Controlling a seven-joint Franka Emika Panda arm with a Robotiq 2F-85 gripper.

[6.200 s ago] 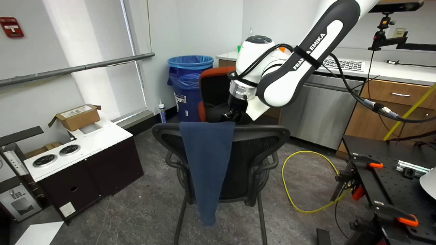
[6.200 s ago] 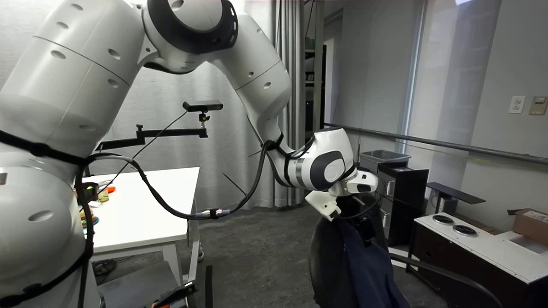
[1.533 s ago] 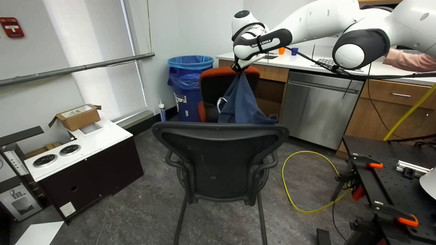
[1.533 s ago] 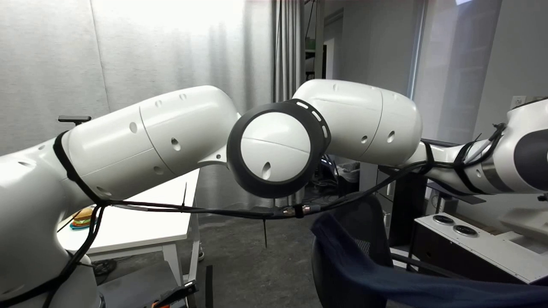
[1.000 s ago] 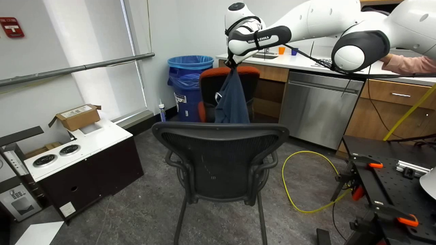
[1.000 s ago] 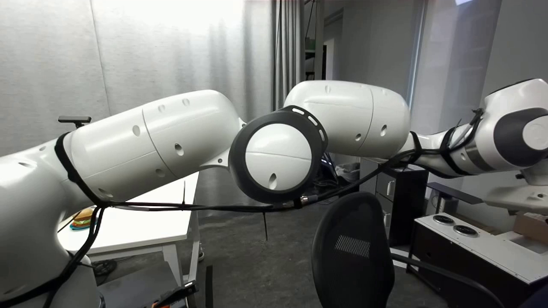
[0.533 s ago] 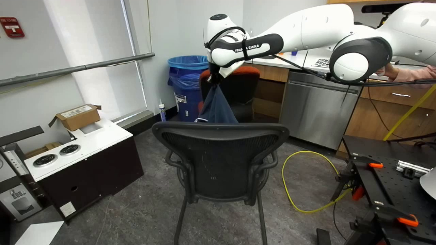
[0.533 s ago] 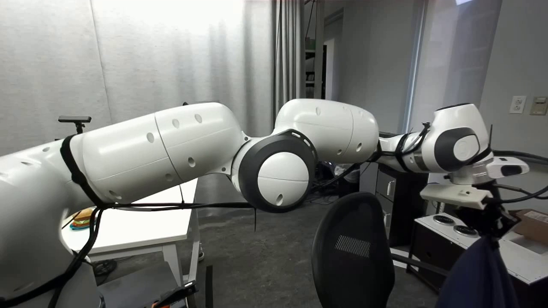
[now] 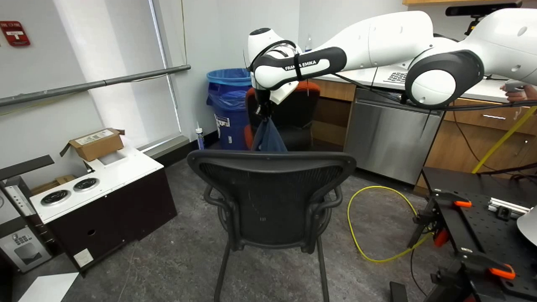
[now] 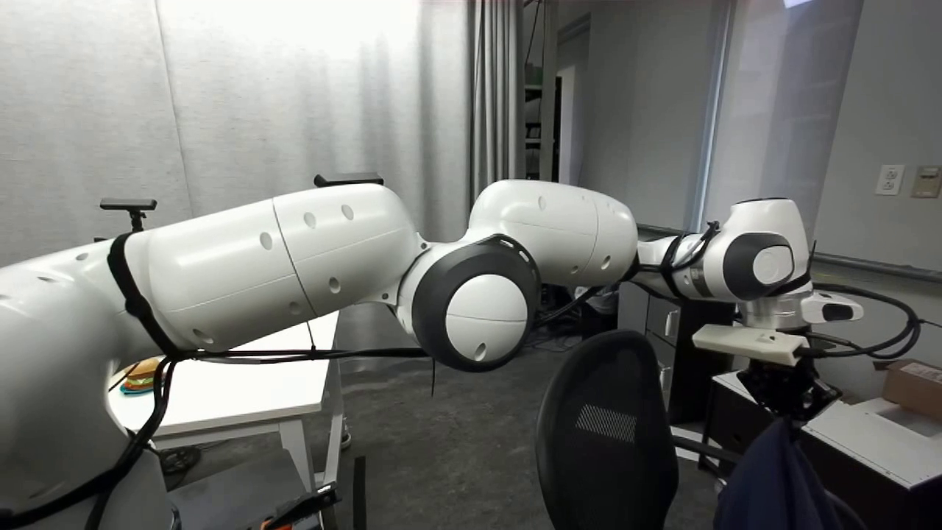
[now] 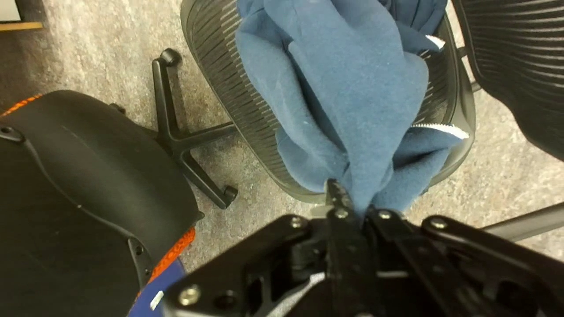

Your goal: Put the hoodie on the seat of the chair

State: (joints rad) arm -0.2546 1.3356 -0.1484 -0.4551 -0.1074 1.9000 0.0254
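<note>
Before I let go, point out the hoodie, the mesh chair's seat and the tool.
Hoodie (image 11: 348, 83): wrist view, on the middle of its blue fabric.
Mesh chair's seat (image 11: 246, 101): wrist view, on bare mesh beside the hoodie.
Tool (image 11: 356, 203): wrist view, midway between its fingertips.

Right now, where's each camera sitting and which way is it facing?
In an exterior view: behind the chair, facing the blue bin; the arm crosses the upper right.
In an exterior view: beside the arm, facing the curtain; the arm stretches across the picture.
Wrist view: above the seat, looking down at the hoodie; fingers at the bottom.
Both exterior views share the chair, arm and hoodie.
</note>
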